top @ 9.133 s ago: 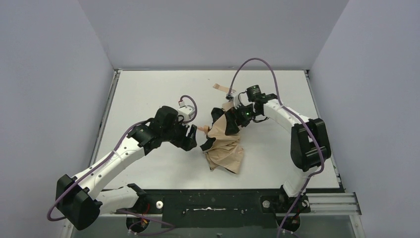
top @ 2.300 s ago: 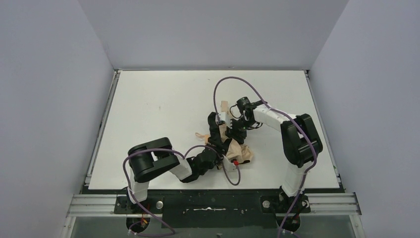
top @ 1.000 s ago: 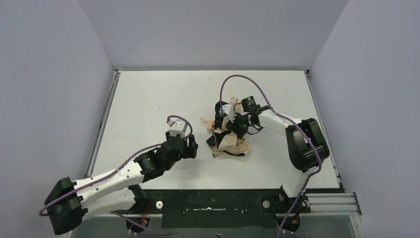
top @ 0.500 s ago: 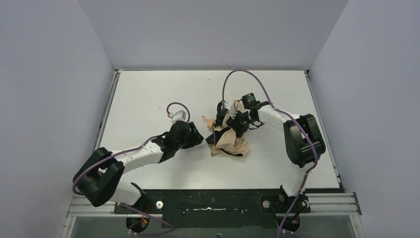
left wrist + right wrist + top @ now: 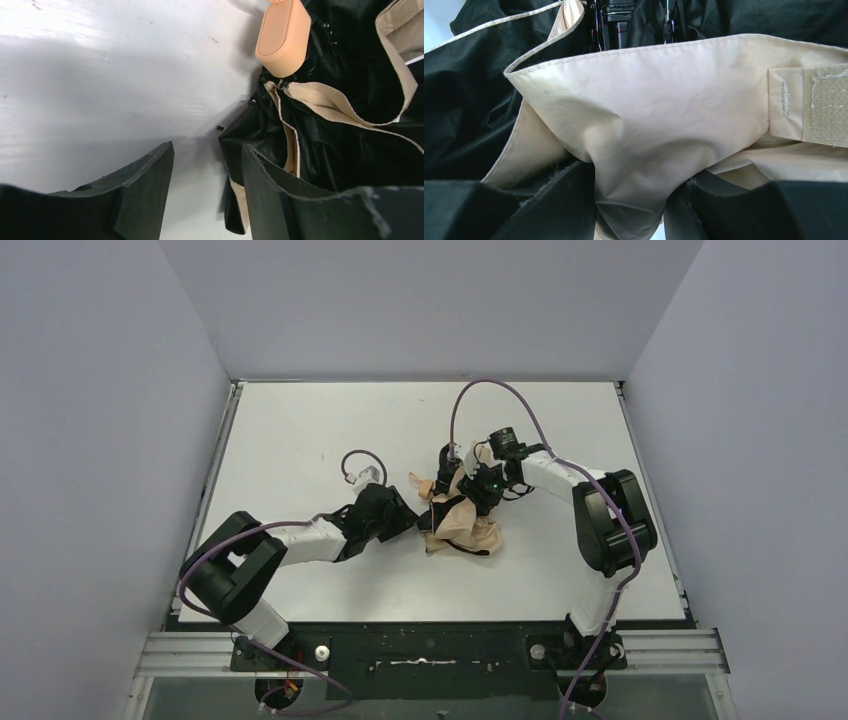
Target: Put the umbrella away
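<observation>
The umbrella (image 5: 462, 527) lies as a crumpled tan and black bundle at mid-table. Its tan handle (image 5: 282, 35) sticks out at the bundle's left, above the black inner fabric (image 5: 340, 150). My left gripper (image 5: 406, 519) is low at the bundle's left edge and open (image 5: 207, 192); white table shows between its fingers (image 5: 142, 192), and a fold of fabric lies along the inside of the right one. My right gripper (image 5: 472, 492) sits on the bundle's top and is shut on a bunch of tan umbrella fabric (image 5: 659, 115). A tan hook-and-loop strap (image 5: 819, 105) lies to its right.
The white table (image 5: 300, 430) is walled by grey panels on the left, back and right. A purple cable (image 5: 480, 390) loops above the right arm. The arms' base rail (image 5: 420, 650) runs along the near edge.
My left arm has swung right, up to the umbrella's left edge, and its jaws have narrowed a little. The right gripper has moved down and closed on the fabric.
</observation>
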Controlling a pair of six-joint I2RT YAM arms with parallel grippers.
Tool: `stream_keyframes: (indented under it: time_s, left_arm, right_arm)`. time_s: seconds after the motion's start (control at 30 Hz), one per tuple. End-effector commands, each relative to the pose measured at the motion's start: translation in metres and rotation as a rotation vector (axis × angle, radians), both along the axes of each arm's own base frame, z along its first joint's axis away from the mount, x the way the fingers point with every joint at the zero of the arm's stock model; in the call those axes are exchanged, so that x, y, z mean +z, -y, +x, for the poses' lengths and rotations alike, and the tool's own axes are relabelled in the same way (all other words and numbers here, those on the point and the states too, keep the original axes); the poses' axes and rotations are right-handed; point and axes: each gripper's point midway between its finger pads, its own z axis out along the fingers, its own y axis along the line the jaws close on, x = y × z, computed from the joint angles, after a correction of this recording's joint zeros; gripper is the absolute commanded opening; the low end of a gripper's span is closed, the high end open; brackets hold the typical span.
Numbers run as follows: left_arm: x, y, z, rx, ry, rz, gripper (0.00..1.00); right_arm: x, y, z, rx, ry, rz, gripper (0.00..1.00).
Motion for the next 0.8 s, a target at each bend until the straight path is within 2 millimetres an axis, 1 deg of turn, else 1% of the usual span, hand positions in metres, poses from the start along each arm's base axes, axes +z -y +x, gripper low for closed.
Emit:
stream_keyframes:
  time_s: [0.0,0.17,0.3,0.47,0.57,0.77]
  left_arm:
    - [0.027,0.023,0.022,0.024,0.053,-0.125,0.49]
    - [0.022,0.030,0.025,0.031,0.040,-0.148,0.47]
    - [0.020,0.037,0.026,0.010,0.035,-0.168,0.36]
    - [0.017,0.042,0.025,-0.007,0.035,-0.199,0.29]
    - [0.016,0.047,0.024,-0.022,0.037,-0.221,0.19]
    - [0.015,0.047,0.027,-0.033,0.047,-0.217,0.00]
  right_arm:
    - [-0.018,0.013,-0.005,-0.019,-0.049,-0.067,0.12]
    - [-0.019,0.012,-0.005,-0.015,-0.052,-0.064,0.12]
    - [-0.021,0.012,-0.008,-0.010,-0.066,-0.063,0.12]
    - [-0.023,0.013,-0.009,-0.006,-0.074,-0.067,0.12]
    - [-0.024,0.012,-0.010,-0.004,-0.078,-0.067,0.12]
    - [-0.026,0.014,-0.009,-0.011,-0.086,-0.073,0.12]
